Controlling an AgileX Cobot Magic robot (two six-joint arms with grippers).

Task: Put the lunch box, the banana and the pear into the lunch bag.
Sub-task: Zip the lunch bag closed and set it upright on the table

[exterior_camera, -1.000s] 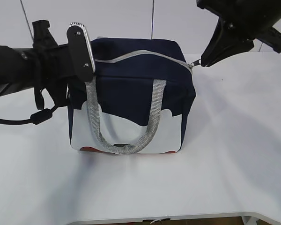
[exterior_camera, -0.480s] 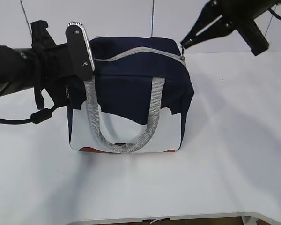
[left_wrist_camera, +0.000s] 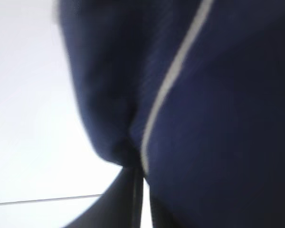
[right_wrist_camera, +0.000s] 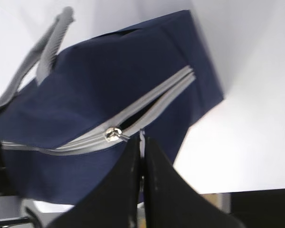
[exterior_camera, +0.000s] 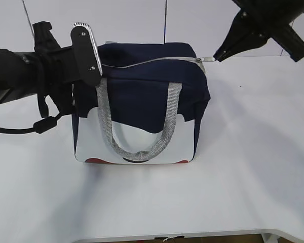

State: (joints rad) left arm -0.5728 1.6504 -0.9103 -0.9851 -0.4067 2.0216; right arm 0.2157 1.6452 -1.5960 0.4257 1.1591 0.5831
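The navy lunch bag (exterior_camera: 142,96) stands in the middle of the white table, its white-panelled face and grey handles (exterior_camera: 137,152) towards the camera. My left gripper (exterior_camera: 96,76) is shut on the fabric at the bag's top left corner; its wrist view is blurred and shows navy fabric (left_wrist_camera: 218,118) pinched at the jaws (left_wrist_camera: 137,166). My right gripper (exterior_camera: 216,57) is shut on the metal ring pull (right_wrist_camera: 141,136) at the bag's top right corner. The slider (right_wrist_camera: 112,134) sits on the grey zipper (right_wrist_camera: 156,102), with a dark gap beyond it. The lunch box, banana and pear are out of view.
The white table (exterior_camera: 253,162) spreads around the bag, with its front edge (exterior_camera: 192,235) near the bottom of the exterior view. A white wall (exterior_camera: 142,20) stands behind. The left arm's black body and cable (exterior_camera: 20,76) lie left of the bag.
My right gripper swung left and back over the bag's right corner with the pull, then came back right. The bag's top and handles shifted slightly. The left gripper held still.
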